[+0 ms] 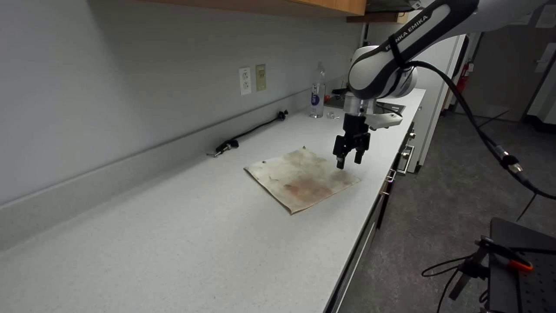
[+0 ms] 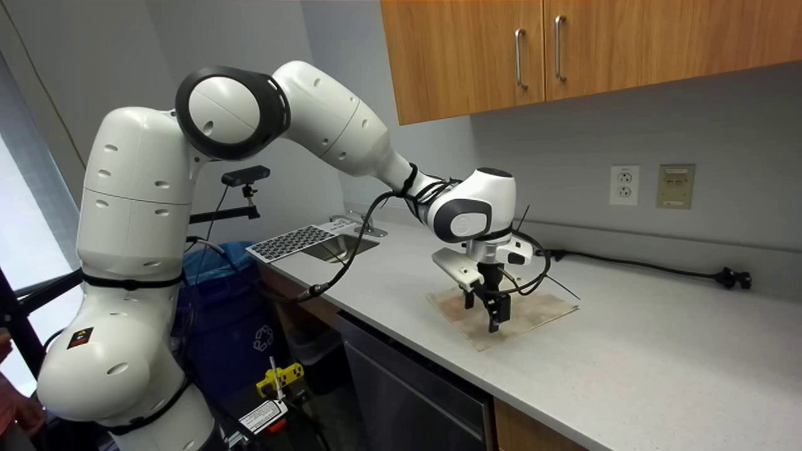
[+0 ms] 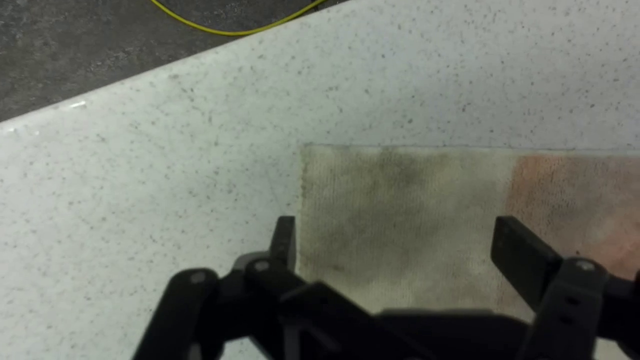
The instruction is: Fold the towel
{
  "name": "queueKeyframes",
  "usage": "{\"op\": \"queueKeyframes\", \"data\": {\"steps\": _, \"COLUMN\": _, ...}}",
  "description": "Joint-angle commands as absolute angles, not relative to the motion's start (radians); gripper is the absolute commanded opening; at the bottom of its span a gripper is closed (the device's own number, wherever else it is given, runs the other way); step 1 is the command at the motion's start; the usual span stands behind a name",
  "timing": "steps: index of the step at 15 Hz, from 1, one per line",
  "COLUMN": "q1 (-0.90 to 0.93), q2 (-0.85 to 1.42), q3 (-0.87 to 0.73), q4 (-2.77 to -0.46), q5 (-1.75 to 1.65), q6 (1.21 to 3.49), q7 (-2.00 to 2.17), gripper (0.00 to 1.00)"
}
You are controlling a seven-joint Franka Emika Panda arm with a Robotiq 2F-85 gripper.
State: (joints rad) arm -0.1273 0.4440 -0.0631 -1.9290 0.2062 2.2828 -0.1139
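The towel [image 1: 299, 176] lies flat and spread out on the counter, cream-beige with a faded brownish-orange stain. In an exterior view, the towel [image 2: 540, 308] is partly covered by my gripper [image 2: 481, 317]. My gripper [image 1: 349, 164] points down, apparently a little above the edge of the cloth nearer the counter front. Looking from the wrist, one corner of the towel [image 3: 400, 195] shows ahead of the fingers. The gripper [image 3: 395, 225] stands wide open there: one finger is just outside the towel's side edge, the other over the cloth, with nothing held between them.
A white speckled counter [image 1: 195, 243] runs along the wall, its front edge dropping to the floor close to the towel. Near the wall lies a black cable [image 1: 256, 128]. Behind the arm stands a clear bottle [image 1: 317, 93]. Wooden cabinets [image 2: 463, 62] hang above.
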Motion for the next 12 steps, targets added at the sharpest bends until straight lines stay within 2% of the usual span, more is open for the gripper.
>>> {"op": "queueKeyframes", "data": {"steps": 1, "q1": -0.137, "q2": 0.444, "q3": -0.053, "q4": -1.927, "q5": 0.200, "q6": 2.282, "q7": -0.110, "gripper": 1.00}}
{"op": "queueKeyframes", "data": {"steps": 12, "q1": -0.109, "q2": 0.544, "q3": -0.071, "q4": -1.912, "q5": 0.161, "q6": 2.420, "q7": -0.005, "gripper": 1.00}}
